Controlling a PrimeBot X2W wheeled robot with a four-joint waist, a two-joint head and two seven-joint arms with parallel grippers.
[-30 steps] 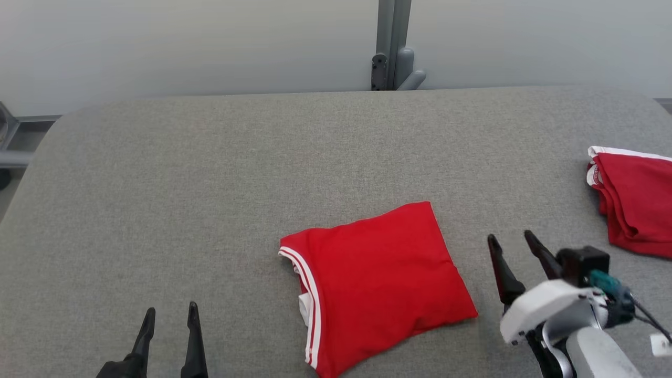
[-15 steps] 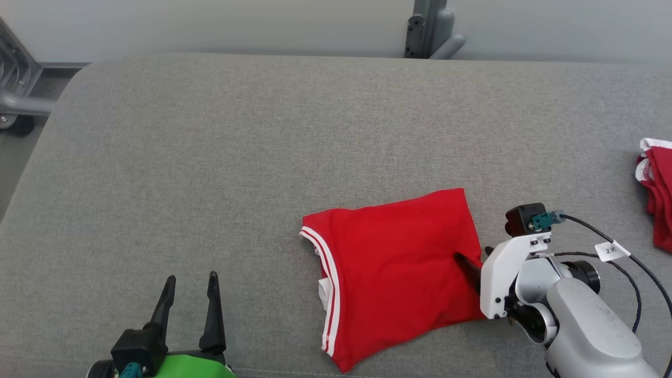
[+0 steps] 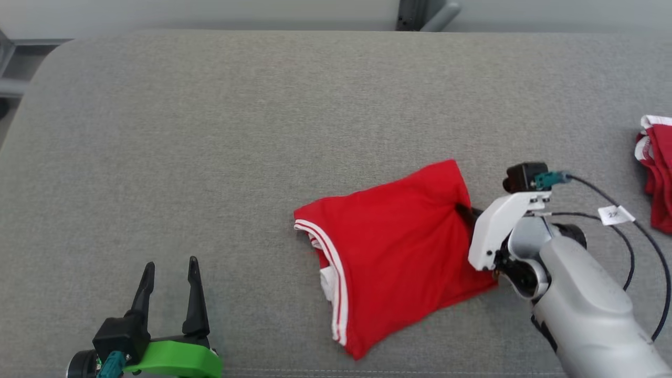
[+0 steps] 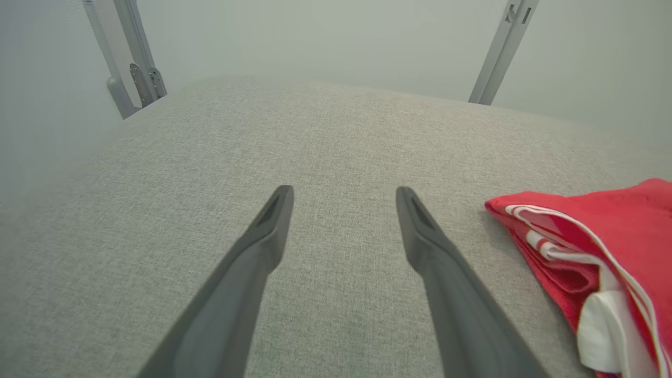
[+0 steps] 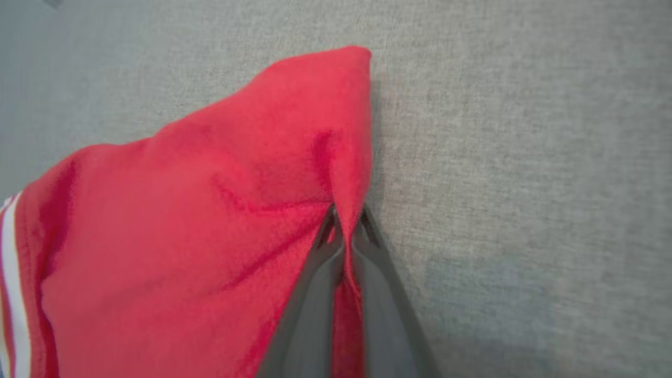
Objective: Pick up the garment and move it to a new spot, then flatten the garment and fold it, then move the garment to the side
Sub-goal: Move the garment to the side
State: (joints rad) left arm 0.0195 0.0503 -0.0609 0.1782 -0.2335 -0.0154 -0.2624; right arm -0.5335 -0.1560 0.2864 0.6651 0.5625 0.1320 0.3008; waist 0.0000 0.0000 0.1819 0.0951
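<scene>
Red garment (image 3: 399,252) lies folded, its edge pinched by right hand (image 5: 346,219); left hand (image 3: 171,262) spread wide.

The right gripper (image 3: 464,211) hides behind its white mount (image 3: 496,231) and the red garment (image 3: 399,247); right of it, a second garment (image 3: 657,178) is cut off, the cable tag (image 3: 615,214) illegible.

**3 cameras, 1 grey table**

The head camera looks forward and down from high up, wide enough to take in the grey table (image 3: 262,131), the left gripper (image 3: 171,262) and the right gripper (image 3: 462,210). The left wrist camera sits low, facing along the tabletop toward the wall (image 4: 315,37). The right wrist camera hangs very close, facing down. All 3 share the red garment (image 3: 399,252).
</scene>
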